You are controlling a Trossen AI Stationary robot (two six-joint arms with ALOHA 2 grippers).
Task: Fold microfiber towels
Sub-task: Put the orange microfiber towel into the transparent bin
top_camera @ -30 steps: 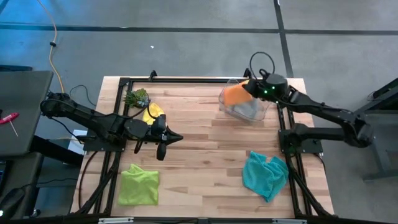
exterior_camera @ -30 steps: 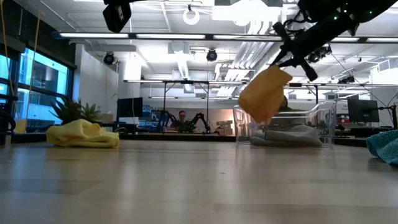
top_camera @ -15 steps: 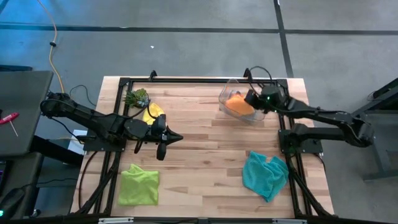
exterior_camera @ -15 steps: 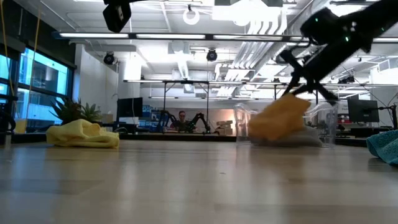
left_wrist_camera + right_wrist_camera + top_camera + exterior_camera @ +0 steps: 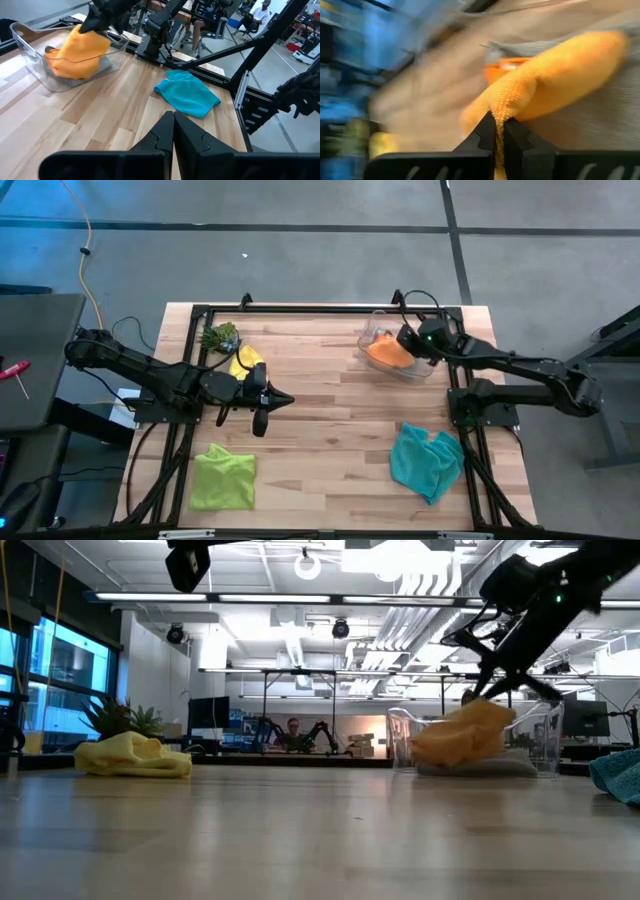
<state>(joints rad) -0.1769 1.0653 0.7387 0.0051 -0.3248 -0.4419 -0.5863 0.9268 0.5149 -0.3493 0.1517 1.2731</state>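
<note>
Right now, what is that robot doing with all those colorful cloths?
The right gripper is shut on the orange towel and holds it down inside the clear bin, on top of a grey towel. The left gripper waits shut over the table's middle. The yellow, green and teal towels lie unfolded.

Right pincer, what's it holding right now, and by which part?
The right pincer is shut on the orange towel, pinching a bunched fold at its edge, with the towel lowered into the clear bin. The left pincer holds nothing.
</note>
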